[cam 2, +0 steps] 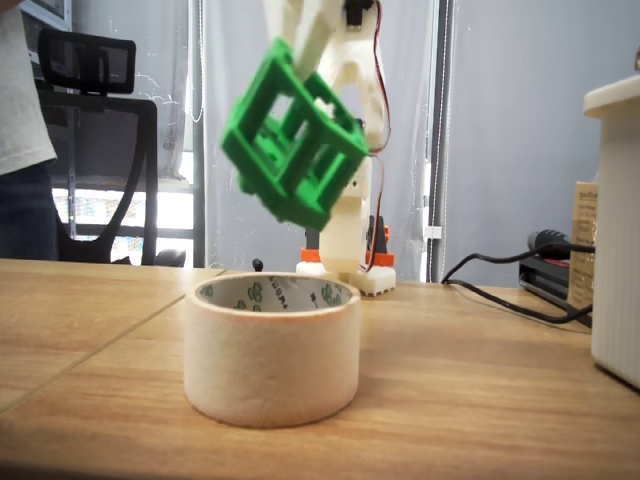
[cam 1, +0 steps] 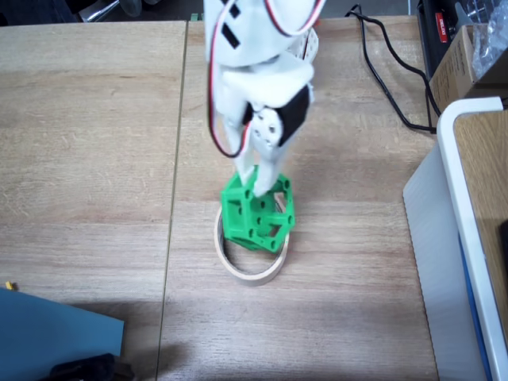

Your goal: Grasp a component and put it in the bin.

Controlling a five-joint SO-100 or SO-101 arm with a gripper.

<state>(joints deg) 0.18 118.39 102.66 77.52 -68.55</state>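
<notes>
Hanging tilted over the bin point(cam 2: 272, 345), the component point(cam 2: 293, 142) looks light and stiff, claw point(cam 1: 264, 184) clenched on its lattice edge.

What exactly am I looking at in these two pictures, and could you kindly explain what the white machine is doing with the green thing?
The white machine is a small robot arm on a wooden table. At its end are two fingers that pinch things, together called the gripper. One picture is taken by a fixed camera looking down from above; the other by a fixed camera low at table level, looking sideways. The fingers are shut on a green plastic lattice part, which hangs tilted in the air. Directly beneath it a roll of beige masking tape lies flat on the table with its hole facing up; the side view shows a clear gap between part and roll. It looks as though the arm may be about to lower or drop the part into the roll. A black cable trails across the table, and a white-rimmed tray stands at the right edge of the top view.
</notes>
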